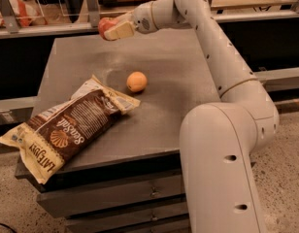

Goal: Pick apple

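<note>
The red apple [105, 25] is held in my gripper [113, 29], lifted above the far left part of the grey table [178, 76]. The cream fingers [120, 31] are shut around the apple, which shows only as a red patch at their left side. The arm reaches in from the right over the table's far edge.
A small orange round fruit [136, 81] lies on the table near its middle. A brown chip bag [67, 126] lies at the front left, hanging over the table's edge. A rail and shelves run behind the table. Drawers sit below the tabletop.
</note>
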Robot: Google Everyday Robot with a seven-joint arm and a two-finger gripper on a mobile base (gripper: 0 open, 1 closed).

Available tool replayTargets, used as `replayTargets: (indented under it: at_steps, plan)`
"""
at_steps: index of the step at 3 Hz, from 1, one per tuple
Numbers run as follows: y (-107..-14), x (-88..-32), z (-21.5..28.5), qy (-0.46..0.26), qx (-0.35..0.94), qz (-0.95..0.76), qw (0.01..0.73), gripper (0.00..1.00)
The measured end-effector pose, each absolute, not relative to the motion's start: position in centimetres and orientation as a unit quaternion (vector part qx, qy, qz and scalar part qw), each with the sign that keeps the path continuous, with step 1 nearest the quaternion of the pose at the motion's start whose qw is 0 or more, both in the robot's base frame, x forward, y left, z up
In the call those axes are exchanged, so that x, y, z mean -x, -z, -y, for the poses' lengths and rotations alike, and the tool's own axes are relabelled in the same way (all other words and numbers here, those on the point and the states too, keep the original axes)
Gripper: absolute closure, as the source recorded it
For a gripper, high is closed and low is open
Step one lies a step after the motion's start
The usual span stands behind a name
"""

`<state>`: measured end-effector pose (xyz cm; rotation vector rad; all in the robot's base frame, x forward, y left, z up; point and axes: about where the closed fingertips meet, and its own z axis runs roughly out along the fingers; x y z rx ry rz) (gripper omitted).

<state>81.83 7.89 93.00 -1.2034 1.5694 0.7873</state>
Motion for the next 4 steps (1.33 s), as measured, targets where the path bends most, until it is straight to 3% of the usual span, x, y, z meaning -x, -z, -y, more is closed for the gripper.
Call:
replayTargets:
  at_steps: [1, 4]
  plan:
    - [-94.8, -79.3, -5.7, -0.330, 0.498, -0.658, 0.458, 1.00]
    - [-98.9, -76.3, -3.8, -0.316, 0.521, -0.624, 0.490, 1.00]
